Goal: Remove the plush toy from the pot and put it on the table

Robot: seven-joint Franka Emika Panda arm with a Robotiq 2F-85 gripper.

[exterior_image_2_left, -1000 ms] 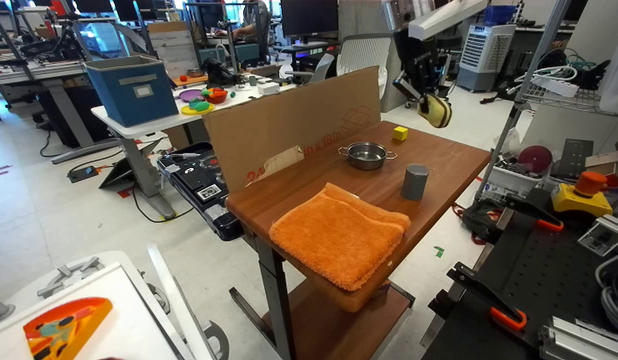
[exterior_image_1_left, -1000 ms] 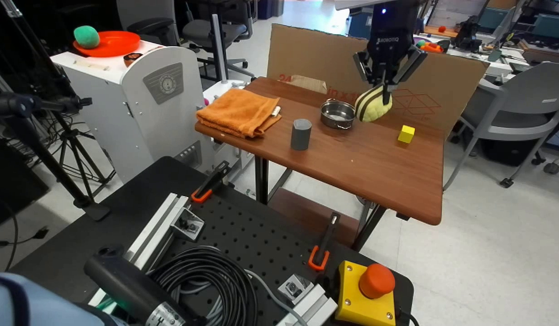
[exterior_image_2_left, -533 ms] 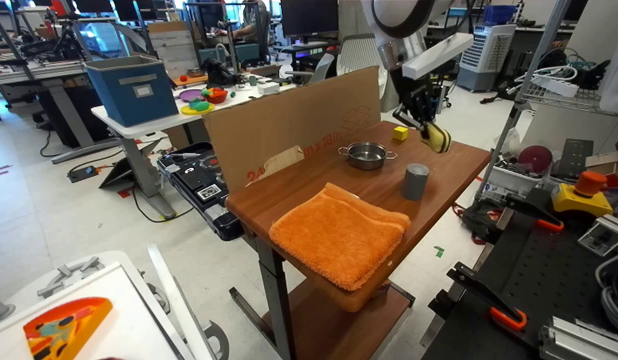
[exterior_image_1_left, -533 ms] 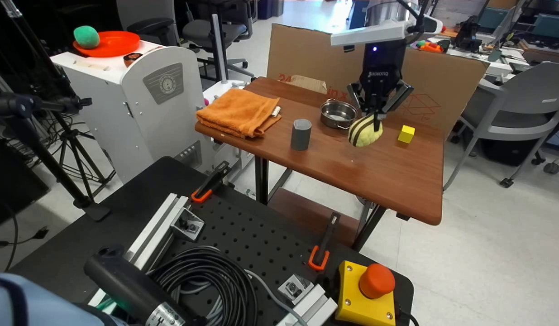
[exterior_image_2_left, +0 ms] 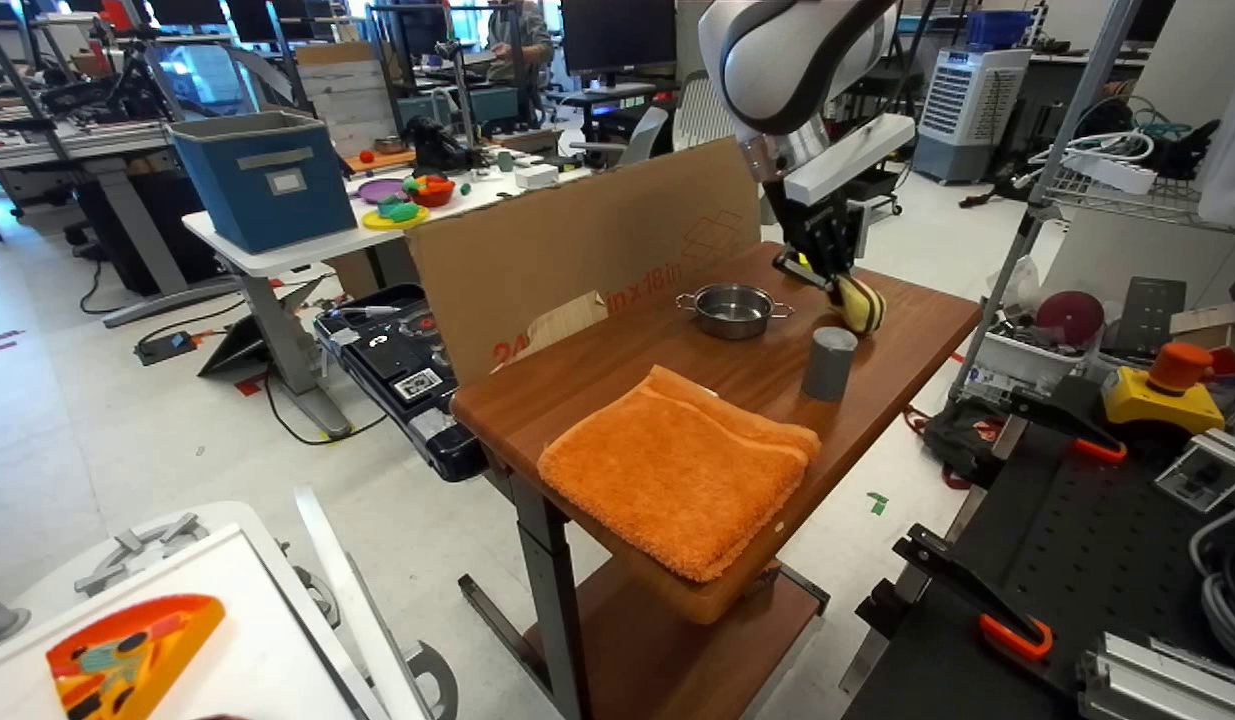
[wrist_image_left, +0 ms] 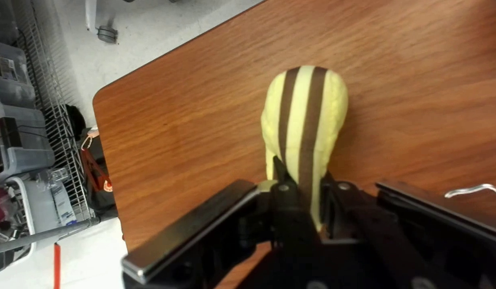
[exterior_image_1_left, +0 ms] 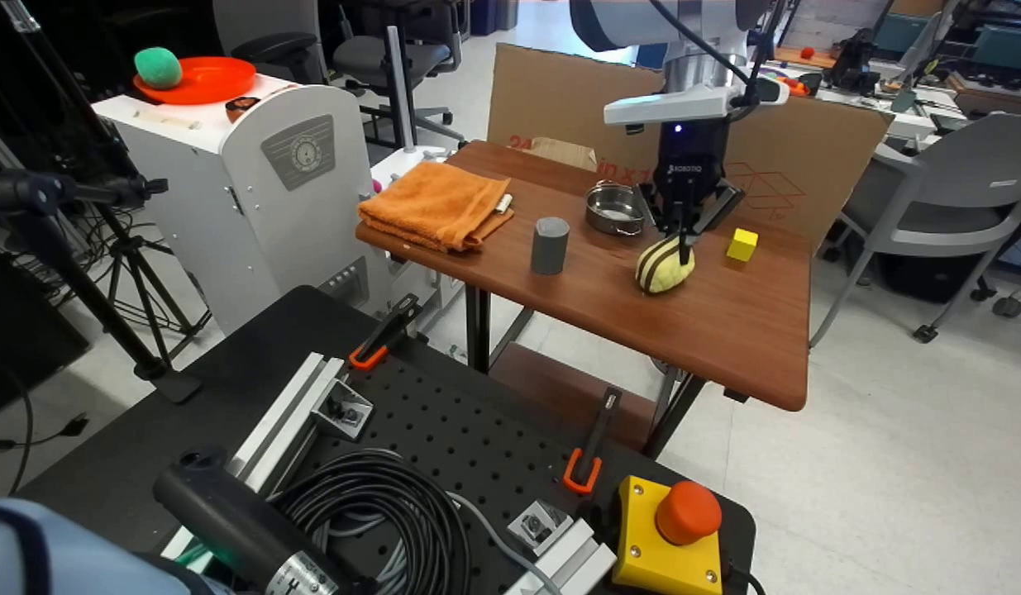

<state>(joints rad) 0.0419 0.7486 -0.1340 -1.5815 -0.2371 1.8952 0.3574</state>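
Yellow toy [wrist_image_left: 304, 120] between jaws (all views)

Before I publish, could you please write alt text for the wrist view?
A gripper holds a yellow plush toy with dark stripes on or just above a wooden table; which is unclear. Wire shelving and plastic bins show at left.

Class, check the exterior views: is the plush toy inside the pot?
No: in an exterior view, the table shows between the pot and the plush toy.

Bright glare whitens the pale smooth floor [exterior_image_1_left: 547, 21] in an exterior view; in the wrist view, the black metal hand [wrist_image_left: 304, 172] is blurred.
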